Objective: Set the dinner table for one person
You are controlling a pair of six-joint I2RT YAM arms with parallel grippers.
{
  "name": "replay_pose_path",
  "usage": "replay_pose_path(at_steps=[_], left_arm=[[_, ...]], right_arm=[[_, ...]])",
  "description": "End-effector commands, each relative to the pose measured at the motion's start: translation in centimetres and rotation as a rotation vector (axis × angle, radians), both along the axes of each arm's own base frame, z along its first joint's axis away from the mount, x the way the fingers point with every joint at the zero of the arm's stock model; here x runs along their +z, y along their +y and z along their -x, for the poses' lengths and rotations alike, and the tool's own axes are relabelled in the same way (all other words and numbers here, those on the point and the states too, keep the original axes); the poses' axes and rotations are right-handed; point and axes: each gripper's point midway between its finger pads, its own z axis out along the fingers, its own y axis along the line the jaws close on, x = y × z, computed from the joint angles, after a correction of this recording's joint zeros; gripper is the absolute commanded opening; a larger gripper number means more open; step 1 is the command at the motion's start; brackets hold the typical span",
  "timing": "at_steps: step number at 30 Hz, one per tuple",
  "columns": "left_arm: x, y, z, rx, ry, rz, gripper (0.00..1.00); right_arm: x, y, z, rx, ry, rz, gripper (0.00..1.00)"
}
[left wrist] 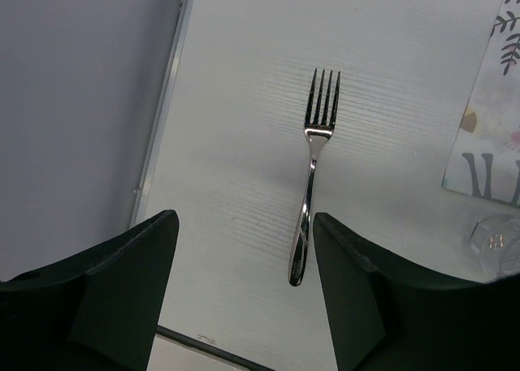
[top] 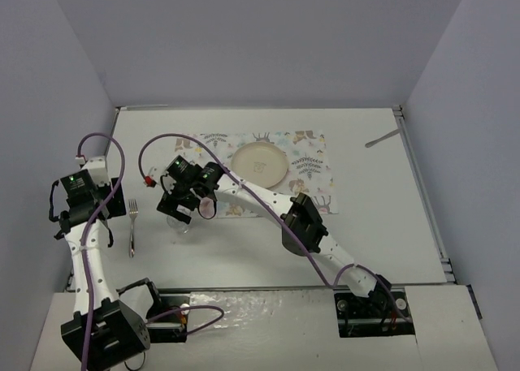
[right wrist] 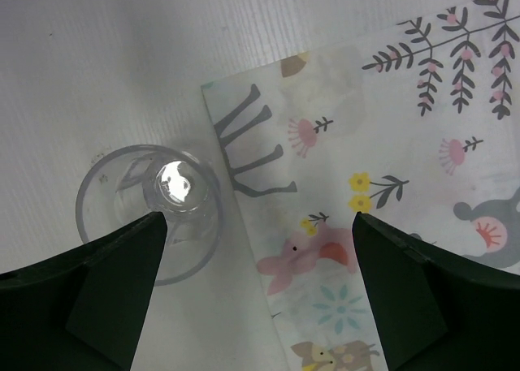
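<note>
Left end effector (left wrist: 244,225): released, jaws spread wide, nothing gripped; poised over the surface (top: 390,225) close to its left edge rail; fork (left wrist: 309,184) flat on the surface just past the fingertips, framed in the gap in the left wrist view, handle end nearest, tines pointing away, untouched.

Right end effector (right wrist: 260,225): also released, jaws wide, nothing gripped; stretched across to the left half of the surface, above the near left corner of the printed cloth (right wrist: 390,184); clear glass (right wrist: 175,184) upright on bare surface just in front of the cloth's near edge, off the cloth, partly hidden behind the left-hand finger in the right wrist view; not centred in the gap, not clamped; cannot tell whether finger and glass touch; fork left of the glass, between the two end effectors in the top view.

Cloth spread flat mid-surface, white with animals, flowers and leaf sprigs; round cream plate (top: 260,164) on the cloth, about mid-width, toward its far edge.

Farthest out: slim metal utensil (top: 382,138) alone on bare surface near the far right corner, beside the right rail, well apart from the cloth; too small to tell knife or spoon.
</note>
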Motion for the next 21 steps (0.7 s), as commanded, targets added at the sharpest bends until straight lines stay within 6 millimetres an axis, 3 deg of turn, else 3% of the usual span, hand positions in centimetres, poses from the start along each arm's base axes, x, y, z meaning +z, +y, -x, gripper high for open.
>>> replay_pose_path(at_steps=[1, 3, 5, 8, 18, 19, 21], left_arm=[[2.4, 0.7, -1.2, -0.013, -0.085, -0.021, 0.64], [2.1, 0.8, -1.3, -0.014, -0.082, -0.012, 0.64], [1.9, 0.9, -1.4, -0.013, -0.08, -0.006, 0.64], [1.8, 0.8, -1.5, -0.02, -0.083, 0.0, 0.64], [1.4, 1.2, -1.5, -0.03, -0.079, 0.013, 0.64], [1.3, 1.2, -1.5, -0.029, -0.078, 0.015, 0.64], [1.3, 1.1, -1.5, -0.035, -0.08, 0.018, 0.64]], right_arm=[[4.7, 3.1, 0.6, 0.029, -0.03, -0.155, 0.94], [4.4, 3.4, 1.0, 0.038, -0.031, -0.154, 0.91], [3.5, 3.6, 1.4, 0.051, -0.029, -0.14, 0.83], [2.7, 3.8, 1.9, 0.07, -0.004, -0.137, 0.54], [-1.1, 2.7, 2.6, 0.071, 0.039, -0.059, 0.51], [-1.3, 2.6, 2.7, 0.075, 0.041, -0.054, 0.46], [-1.8, 2.3, 2.8, 0.079, 0.043, -0.04, 0.22]])
